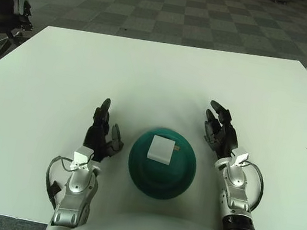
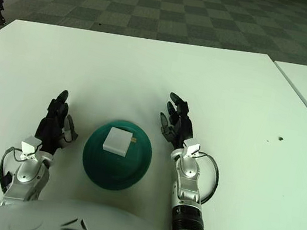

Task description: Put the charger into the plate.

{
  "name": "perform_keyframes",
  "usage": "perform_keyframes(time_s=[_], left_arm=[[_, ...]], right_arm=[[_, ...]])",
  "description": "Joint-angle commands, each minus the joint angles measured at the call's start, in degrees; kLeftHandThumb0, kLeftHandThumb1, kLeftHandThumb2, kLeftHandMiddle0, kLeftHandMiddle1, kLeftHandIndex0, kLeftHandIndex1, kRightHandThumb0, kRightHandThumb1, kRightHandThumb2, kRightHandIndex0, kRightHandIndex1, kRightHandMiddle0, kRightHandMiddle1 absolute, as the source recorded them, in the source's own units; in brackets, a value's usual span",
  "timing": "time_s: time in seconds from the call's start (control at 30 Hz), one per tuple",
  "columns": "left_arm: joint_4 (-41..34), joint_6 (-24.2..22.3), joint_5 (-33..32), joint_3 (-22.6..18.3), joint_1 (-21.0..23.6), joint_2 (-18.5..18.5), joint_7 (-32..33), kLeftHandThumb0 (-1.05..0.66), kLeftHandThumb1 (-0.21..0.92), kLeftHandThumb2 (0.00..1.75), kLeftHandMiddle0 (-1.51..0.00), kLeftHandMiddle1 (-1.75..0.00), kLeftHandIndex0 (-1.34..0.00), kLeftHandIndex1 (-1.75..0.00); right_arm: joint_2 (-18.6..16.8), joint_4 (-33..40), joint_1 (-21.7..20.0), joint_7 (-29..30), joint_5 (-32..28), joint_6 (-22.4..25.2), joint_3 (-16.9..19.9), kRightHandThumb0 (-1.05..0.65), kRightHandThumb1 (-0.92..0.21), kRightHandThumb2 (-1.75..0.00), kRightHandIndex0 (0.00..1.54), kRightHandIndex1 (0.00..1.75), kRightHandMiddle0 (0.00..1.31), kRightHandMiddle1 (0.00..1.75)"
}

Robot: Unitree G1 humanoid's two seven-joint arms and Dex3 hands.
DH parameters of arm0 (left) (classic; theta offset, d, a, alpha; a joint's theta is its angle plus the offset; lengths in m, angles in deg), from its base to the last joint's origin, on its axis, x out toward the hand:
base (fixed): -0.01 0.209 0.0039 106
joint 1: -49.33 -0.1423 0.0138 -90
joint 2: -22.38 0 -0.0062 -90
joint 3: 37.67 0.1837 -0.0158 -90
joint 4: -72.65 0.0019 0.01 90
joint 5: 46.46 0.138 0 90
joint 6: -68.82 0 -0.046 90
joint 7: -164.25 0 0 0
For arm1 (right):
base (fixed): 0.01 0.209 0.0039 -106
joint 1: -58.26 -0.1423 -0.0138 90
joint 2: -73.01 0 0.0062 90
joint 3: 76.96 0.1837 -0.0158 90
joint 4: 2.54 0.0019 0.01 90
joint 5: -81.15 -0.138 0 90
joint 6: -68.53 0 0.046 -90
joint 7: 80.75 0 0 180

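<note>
The white charger [image 1: 160,149] lay inside the green plate [image 1: 159,179], toward the plate's 11 o'clock, with its small plug end pointing to 3 o'clock. The plate sat on the white bench [image 1: 166,75] at 6 o'clock, close to the robot's body. Neither robot hand touched the charger or the plate.

The left robot hand [image 1: 101,134] showed just beside the plate at its 9 o'clock, fingers loosely extended toward 12 o'clock and holding nothing. The right robot hand [image 1: 218,132] showed near the plate at its 2 o'clock, fingers relaxed and slightly bent, also empty. Whether either palm pressed on the bench could not be told.

Judged from how things lay, the placing itself looked done: the charger was fully within the rim and free of both hands. What seemed left, at most, was drawing the arms clear.
</note>
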Motion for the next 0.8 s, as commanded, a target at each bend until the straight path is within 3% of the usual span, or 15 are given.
perform_keyframes(time_s=[0.0,0.2,0.57,0.77], left_arm=[[0.9,2.5,0.2,0.4,-0.9,1.1,-1.7,-0.93,0.92,1.07,-0.14,-0.01,0.0,-0.52],[0.7,3.7,0.7,1.3,-2.2,1.7,-3.5,-0.94,0.92,1.07,-0.13,0.0,0.0,-0.52],[-0.7,3.5,-1.0,2.0,-5.6,-0.5,-2.8,-0.95,0.92,1.07,-0.14,-0.01,0.0,-0.56],[0.8,7.3,-1.3,1.5,-6.7,-2.9,-1.4,-0.94,0.92,1.05,-0.19,-0.02,0.0,-0.6]], right_arm=[[-0.7,-6.5,6.2,0.7,0.7,0.6,-0.1,-0.76,-0.92,-0.49,0.2,0.0,0.0,0.6],[-2.6,-6.6,8.0,3.9,2.5,-3.8,-0.5,-0.78,-0.92,-0.65,0.17,0.0,0.0,0.56],[-1.5,-3.5,10.8,5.9,5.2,-1.9,-2.3,-0.84,-0.92,-0.78,0.11,0.0,0.0,0.52],[-1.0,-2.5,11.6,6.5,5.8,-1.1,-2.7,-0.85,-0.92,-0.8,0.08,0.0,0.0,0.48]])
